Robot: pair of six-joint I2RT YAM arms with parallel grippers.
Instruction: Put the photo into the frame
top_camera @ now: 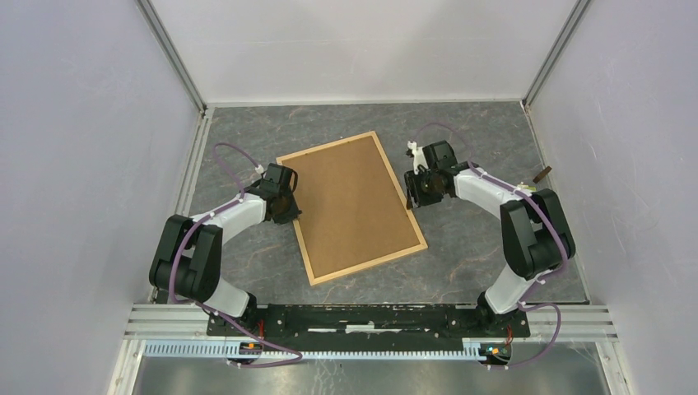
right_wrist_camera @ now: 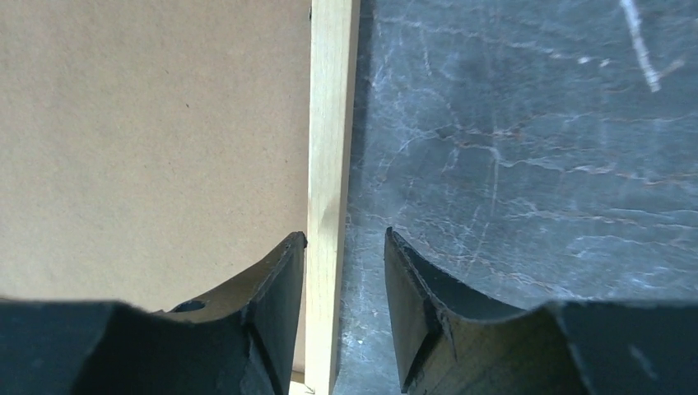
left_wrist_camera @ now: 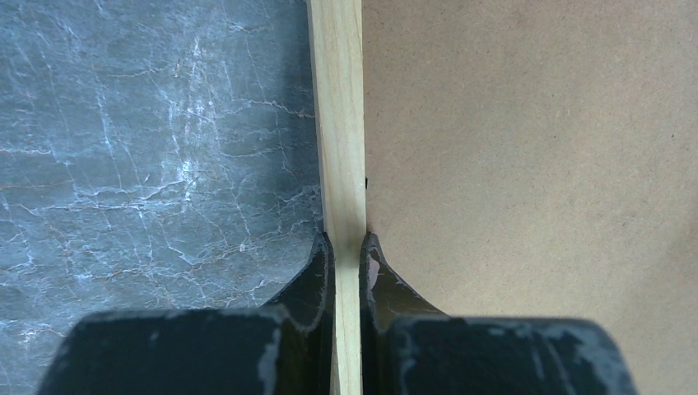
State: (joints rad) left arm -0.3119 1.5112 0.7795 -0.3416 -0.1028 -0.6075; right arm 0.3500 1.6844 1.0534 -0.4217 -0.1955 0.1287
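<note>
The frame (top_camera: 370, 264) of thin light wood lies flat on the table, turned a little counter-clockwise, with a plain brown backing board (top_camera: 354, 206) filling it. The photo is hidden. My left gripper (top_camera: 284, 206) is at the frame's left rail. In the left wrist view it (left_wrist_camera: 346, 243) is shut on that rail (left_wrist_camera: 337, 123), one finger on each side. My right gripper (top_camera: 416, 189) is at the right rail. In the right wrist view it (right_wrist_camera: 344, 237) stands open astride the rail (right_wrist_camera: 331, 123): the inner finger is close to the wood and the outer finger is apart from it.
The frame rests on a dark marbled table surface (top_camera: 477, 247) enclosed by pale walls on three sides. A small brown object (top_camera: 541, 174) lies by the right wall. The arm bases sit on the rail at the near edge.
</note>
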